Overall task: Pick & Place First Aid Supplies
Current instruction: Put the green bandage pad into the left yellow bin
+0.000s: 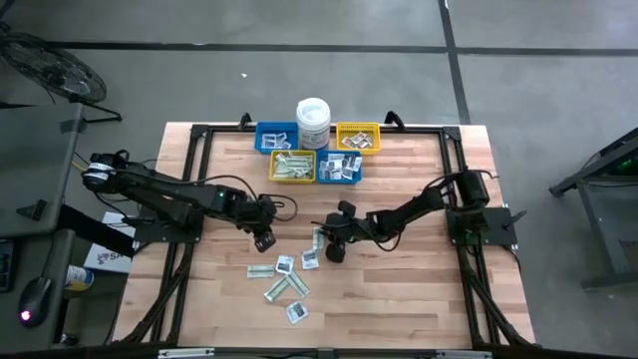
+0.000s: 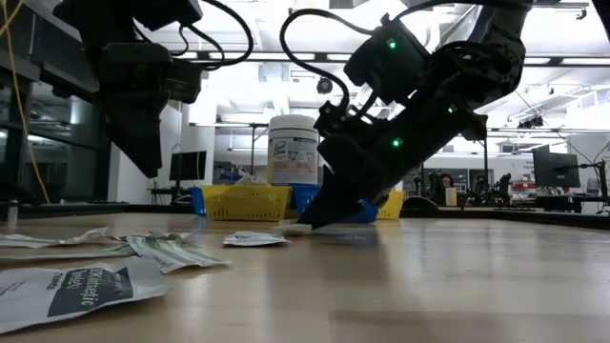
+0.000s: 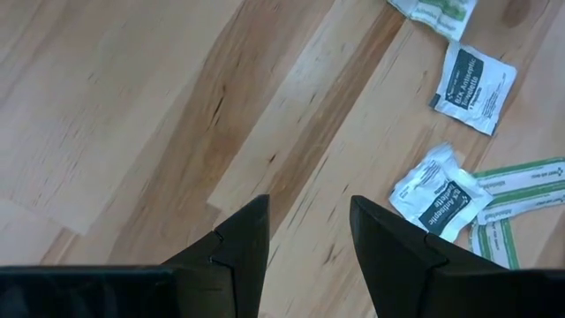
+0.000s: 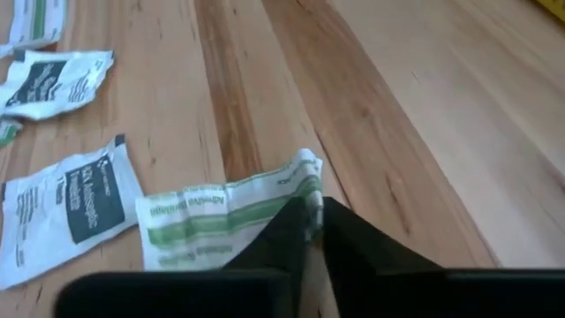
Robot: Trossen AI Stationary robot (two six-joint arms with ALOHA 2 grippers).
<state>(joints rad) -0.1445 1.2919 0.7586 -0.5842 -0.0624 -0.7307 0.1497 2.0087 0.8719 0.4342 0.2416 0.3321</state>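
Observation:
First aid supplies lie loose on the wooden table: white square packets [image 4: 66, 208] and green-and-white strips [image 1: 284, 287]. One green-and-white strip [image 4: 221, 221] lies flat just in front of my right gripper [image 4: 315, 221], which is down at the table and shut on the strip's end. My left gripper [image 3: 309, 230] hangs open above bare wood, left of the packets, and touches nothing. More white packets [image 3: 437, 194] lie beside it. My right gripper pinches the strip's near end [image 4: 305, 187] between its two fingertips. It slants down from the table's right side. That end curls up slightly at the fingers, and the rest of the strip lies flat on the table.
At the table's far edge stand blue and yellow bins [image 1: 299, 165] holding packets, with a white lidded tub [image 1: 313, 122] behind them. A black frame [image 1: 199, 135] runs around the table. Bare wood lies to the right of my right gripper.

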